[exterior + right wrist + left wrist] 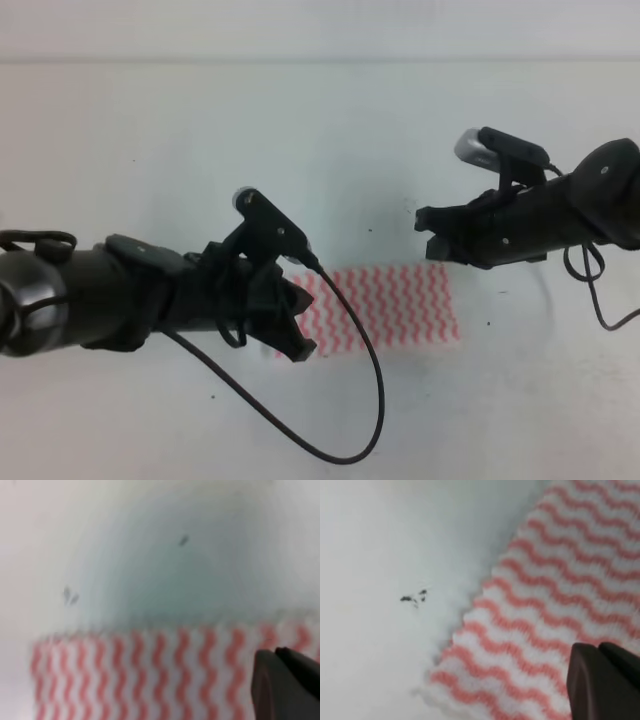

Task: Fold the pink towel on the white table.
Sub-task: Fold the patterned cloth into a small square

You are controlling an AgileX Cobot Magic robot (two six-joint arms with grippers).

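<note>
White desk (200,130) fills the view; the pink towel (395,305) lies flat near its middle. Left gripper (292,320) sits over the towel's left end, right gripper (430,232) hovers above its upper right; whether either's fingers are apart cannot be told.

Pink towel (400,305) — thin cloth, pink-and-white wavy zigzag stripes, lying flat and spread in a wide rectangle near the middle of the tabletop, slightly toward the near edge. Long sides run left to right in the high view; left end hidden behind the arm there. Edges look soft and a little fuzzy in the left wrist view (555,600); stripes blurred in the right wrist view (150,670). White tabletop (320,150) — plain, flat, marked with scattered tiny dark specks, a few close beside the towel's edge.
</note>
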